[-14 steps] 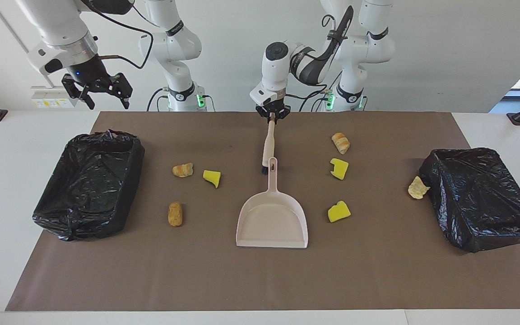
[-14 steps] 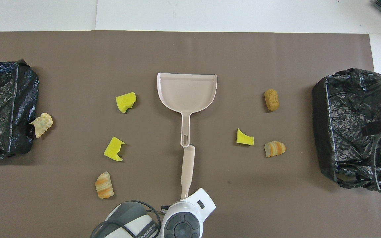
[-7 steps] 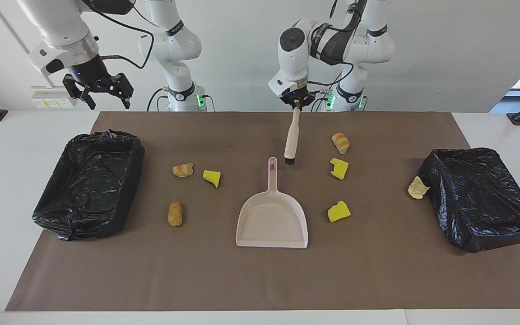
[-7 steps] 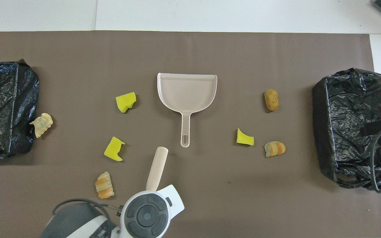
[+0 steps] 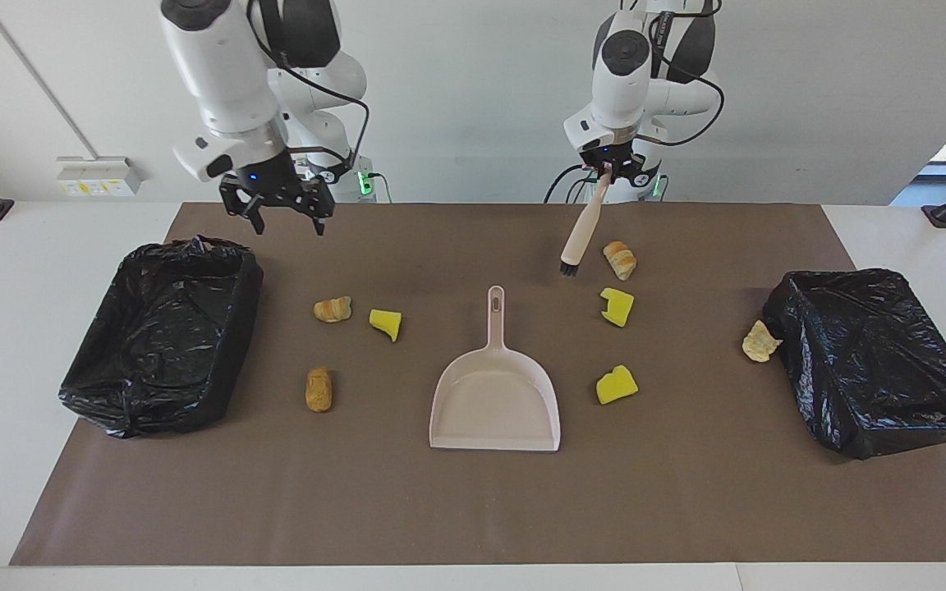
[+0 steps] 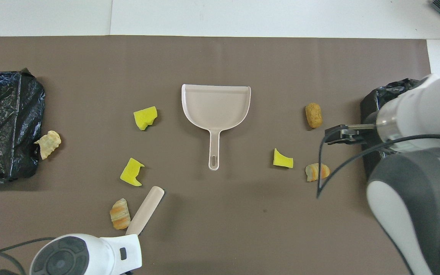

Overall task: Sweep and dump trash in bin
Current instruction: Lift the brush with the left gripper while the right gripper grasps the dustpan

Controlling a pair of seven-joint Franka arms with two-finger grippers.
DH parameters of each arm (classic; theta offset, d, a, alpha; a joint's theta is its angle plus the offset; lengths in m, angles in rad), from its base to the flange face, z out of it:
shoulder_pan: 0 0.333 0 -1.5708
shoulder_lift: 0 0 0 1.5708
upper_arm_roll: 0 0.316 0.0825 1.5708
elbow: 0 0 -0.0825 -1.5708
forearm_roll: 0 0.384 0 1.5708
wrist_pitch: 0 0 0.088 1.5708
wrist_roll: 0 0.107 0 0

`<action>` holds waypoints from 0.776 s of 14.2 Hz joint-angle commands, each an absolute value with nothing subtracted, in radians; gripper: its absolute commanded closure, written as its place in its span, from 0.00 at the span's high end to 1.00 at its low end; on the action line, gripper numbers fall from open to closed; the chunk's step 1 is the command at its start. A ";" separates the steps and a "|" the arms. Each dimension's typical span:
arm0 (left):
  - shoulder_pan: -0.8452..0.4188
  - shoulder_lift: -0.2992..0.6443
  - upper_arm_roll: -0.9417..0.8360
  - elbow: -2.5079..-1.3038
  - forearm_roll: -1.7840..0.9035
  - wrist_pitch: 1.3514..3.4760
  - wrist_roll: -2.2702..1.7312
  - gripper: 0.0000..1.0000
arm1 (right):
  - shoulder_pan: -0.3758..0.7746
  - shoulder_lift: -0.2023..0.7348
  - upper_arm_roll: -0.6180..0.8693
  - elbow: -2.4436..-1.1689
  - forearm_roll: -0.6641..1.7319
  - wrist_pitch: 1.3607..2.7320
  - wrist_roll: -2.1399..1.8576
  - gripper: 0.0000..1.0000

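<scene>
bright, even light; soft shadows, sharp

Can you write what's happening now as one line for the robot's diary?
left pincer: shut on brush | right pincer: open, empty | dustpan: empty

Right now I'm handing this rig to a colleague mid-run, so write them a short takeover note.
Left gripper: shut on the brush handle, brush hanging tilted, bristles down beside the striped bread piece.
Right gripper: open, holding nothing, up in the air toward the right arm's bin.
Dustpan: flat on the mat mid-table, empty, handle toward the robots.
Trash: all seven pieces lie on the mat, four toward the left arm's end, one of them against the bin there, three toward the right arm's end.
Done: brush picked up.
Left: take the dustpan, sweep everything in, dump.
</scene>
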State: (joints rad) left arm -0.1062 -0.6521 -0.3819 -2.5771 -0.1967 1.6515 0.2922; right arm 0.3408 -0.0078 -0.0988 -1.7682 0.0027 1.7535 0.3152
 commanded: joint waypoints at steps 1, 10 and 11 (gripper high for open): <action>-0.126 -0.712 -0.234 -2.678 -0.207 1.698 0.563 0.00 | 0.450 0.124 -0.106 -1.752 0.028 1.868 0.475 1.00; -0.049 -0.563 -0.183 -2.769 -0.123 1.911 0.936 0.00 | 0.701 0.425 -0.101 -1.649 0.143 2.089 0.799 1.00; -0.054 -0.520 -0.120 -2.761 -0.082 1.957 0.969 0.00 | 0.707 0.443 -0.101 -1.634 0.138 2.091 0.799 1.00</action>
